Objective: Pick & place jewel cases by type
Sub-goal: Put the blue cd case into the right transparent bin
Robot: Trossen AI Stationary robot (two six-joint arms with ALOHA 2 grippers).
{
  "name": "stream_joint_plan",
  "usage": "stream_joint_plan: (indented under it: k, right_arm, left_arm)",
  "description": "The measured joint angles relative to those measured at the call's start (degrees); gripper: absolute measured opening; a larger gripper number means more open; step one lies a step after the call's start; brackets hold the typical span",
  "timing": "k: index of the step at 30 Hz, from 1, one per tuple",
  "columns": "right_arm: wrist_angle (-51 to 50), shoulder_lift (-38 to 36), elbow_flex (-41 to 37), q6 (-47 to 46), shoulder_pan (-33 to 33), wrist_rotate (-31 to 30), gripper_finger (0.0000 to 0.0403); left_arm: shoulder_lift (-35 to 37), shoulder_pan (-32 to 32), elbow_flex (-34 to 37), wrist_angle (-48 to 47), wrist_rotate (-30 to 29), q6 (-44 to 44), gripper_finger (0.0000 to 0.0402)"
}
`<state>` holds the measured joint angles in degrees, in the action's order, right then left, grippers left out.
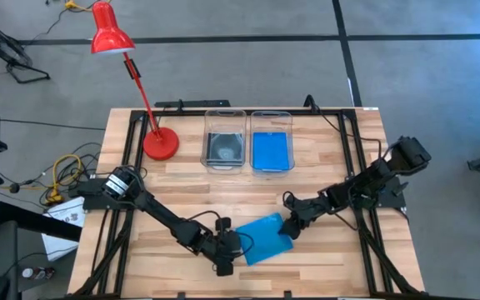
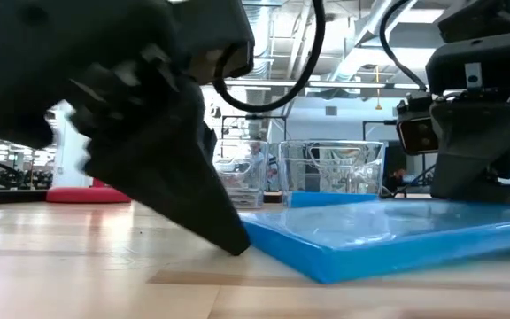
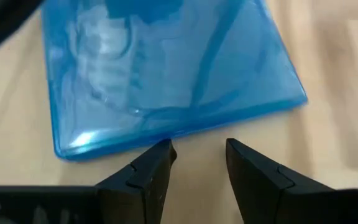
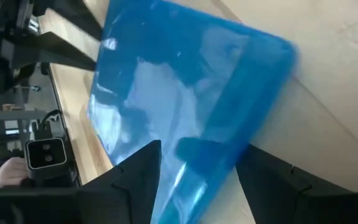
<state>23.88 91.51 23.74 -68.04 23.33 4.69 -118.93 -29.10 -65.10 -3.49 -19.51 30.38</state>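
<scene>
A bright blue jewel case (image 1: 263,238) lies on the wood near the table's near edge, turned a little askew. My left gripper (image 3: 199,149) is open. It slants down from the left, its fingertips at table height by the case's left edge (image 3: 166,134). My right gripper (image 4: 201,155) is open over the case's right end (image 4: 229,112), with one fingertip above the blue face and the other at its rim. Another blue case (image 1: 271,150) and a dark grey case (image 1: 224,147) lie in the two clear bins. My left gripper meets the blue case's left edge (image 2: 253,237) with one fingertip (image 2: 235,241), down at the table top and slanting in from the table's left. The other fingertip stands free on the wood. My right gripper hovers at the case's right end; whether its fingertips touch it, I cannot tell.
Two clear bins (image 1: 248,112) stand side by side at the far middle of the table. A red desk lamp has its base (image 1: 160,144) at the far left, its arm leaning away over the floor. Bare wood lies between the bins and the blue case.
</scene>
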Motion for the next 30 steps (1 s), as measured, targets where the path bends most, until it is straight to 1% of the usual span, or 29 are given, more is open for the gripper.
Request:
stream_joint_plan:
  k: [4,11,15,24,30]
  right_arm:
    - [0.63,0.76,0.13,-0.98,0.37,-0.11,0.02]
    - [1.74,1.33,0.08,-0.48,0.27,-1.03,0.02]
    - [2.47,-0.08,-0.05,3.13,-0.11,-0.98,0.0197]
    - [3.03,-5.67,-0.25,10.32,-0.07,-1.65,0.0156]
    - [2.96,-10.83,-0.21,14.54,0.7,-3.39,0.0121]
  left_arm:
    - [-0.14,0.34,0.02,-0.17,-2.59,3.27,0.0153]
    - [-0.15,0.46,0.02,-0.46,-2.62,4.28,0.0153]
    - [-0.14,0.46,0.02,-0.5,-2.18,3.79,0.0153]
    - [-0.11,0.48,0.0,-1.4,-1.6,3.14,0.0153]
    - [-0.09,0.44,0.0,-1.55,-1.52,2.9,0.0153]
